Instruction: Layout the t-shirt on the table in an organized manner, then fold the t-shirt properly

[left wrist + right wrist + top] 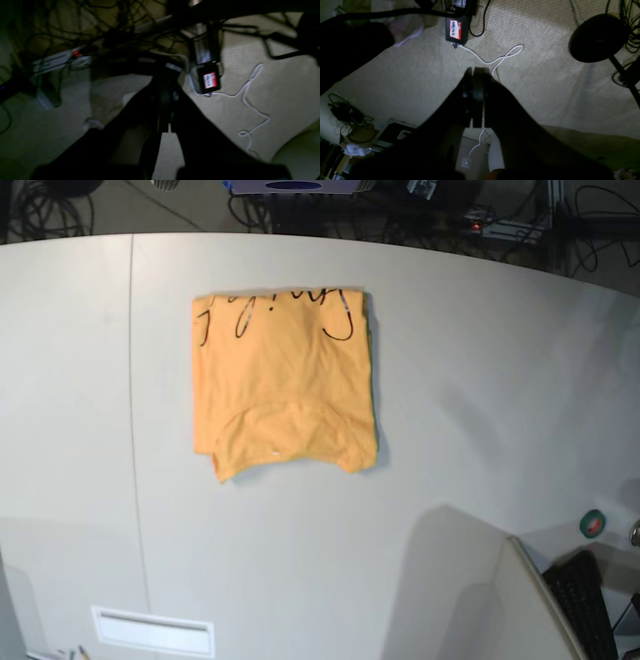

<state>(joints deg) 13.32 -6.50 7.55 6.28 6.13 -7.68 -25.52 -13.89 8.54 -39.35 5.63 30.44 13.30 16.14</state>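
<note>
**One folded t-shirt on the worktop, both grippers closed and off to the sides**

One light-orange t-shirt (284, 380) lies folded into a compact, roughly square packet on the pale grey-white worktop (480, 380), a little left of centre in the base view and nearer the far edge. Its dark cursive line markings run along the far edge of the packet, and the curved neckline shows near the front edge. A thin dark seam line (133, 410) crosses the worktop just left of the shirt, apart from it. No arm appears in the base view.

Both wrist cameras look down at beige carpet rather than at the worktop. The left gripper (169, 127) is dark and dim, its jaws drawn together with only a sliver of light between the tips, holding nothing. The right gripper (476, 72) likewise has its jaws pressed together and empty. Below each lies a small black box with a red-and-white label (455, 29) and a white cable (495, 58) trailing across the carpet.
</note>
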